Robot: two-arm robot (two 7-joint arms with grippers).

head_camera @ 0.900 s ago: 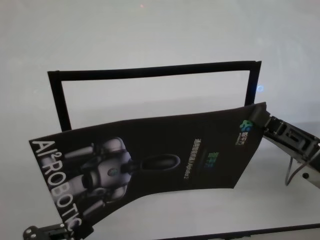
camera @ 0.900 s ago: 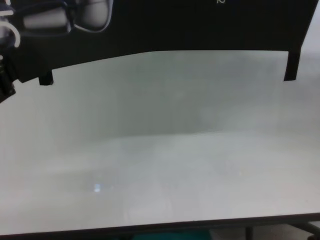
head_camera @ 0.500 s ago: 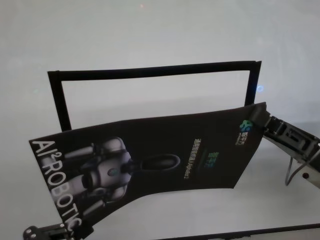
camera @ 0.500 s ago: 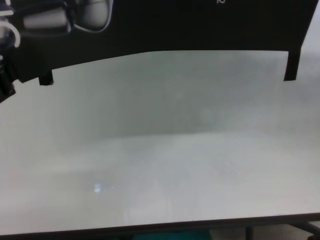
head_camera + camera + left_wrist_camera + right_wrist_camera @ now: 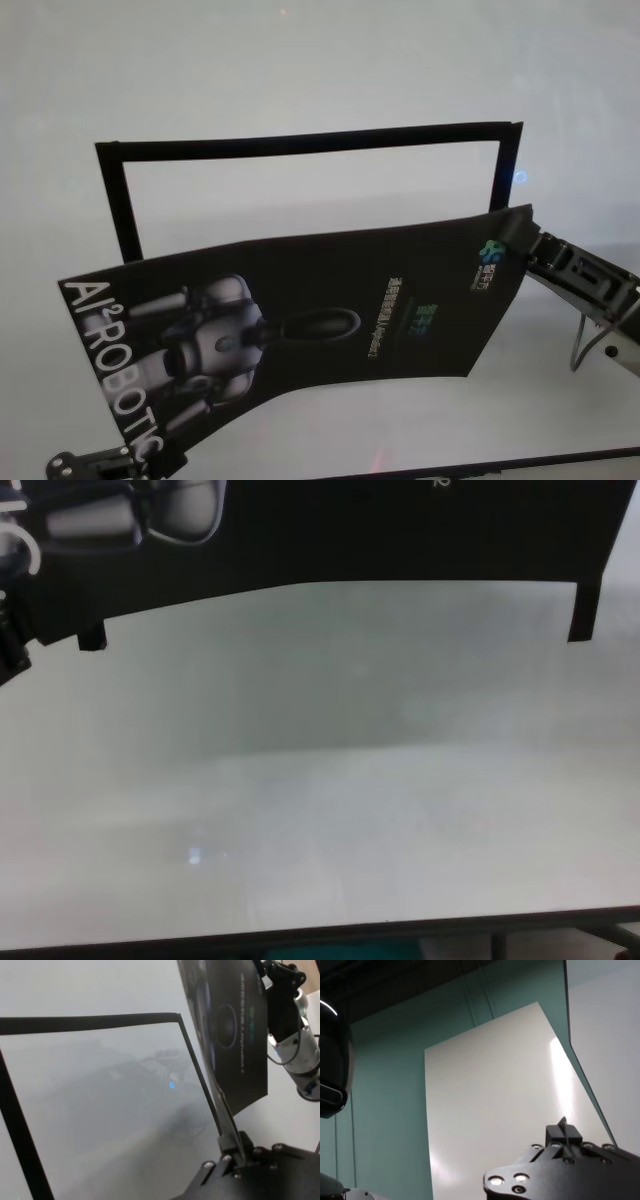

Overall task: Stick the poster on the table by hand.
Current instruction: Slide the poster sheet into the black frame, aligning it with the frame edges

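The poster (image 5: 300, 310), a black glossy sheet with a grey-white robot and white "AI²ROBOTIC" letters, hangs bowed in the air over the white table (image 5: 300, 60). My right gripper (image 5: 527, 243) is shut on its far right corner. My left gripper (image 5: 128, 462) is shut on the near left corner at the view's bottom edge. In the left wrist view the left gripper (image 5: 231, 1152) pinches the sheet's thin edge, with the poster (image 5: 235, 1035) stretching away to the right arm (image 5: 295, 1035). The right wrist view shows the right gripper (image 5: 563, 1135) clamped on the poster's white back (image 5: 490, 1110).
A black rectangular outline (image 5: 300, 145) lies flat on the table behind and under the poster; its near part is hidden by the sheet. The table's dark front edge (image 5: 320, 935) runs below bare white surface (image 5: 320, 780) in the chest view.
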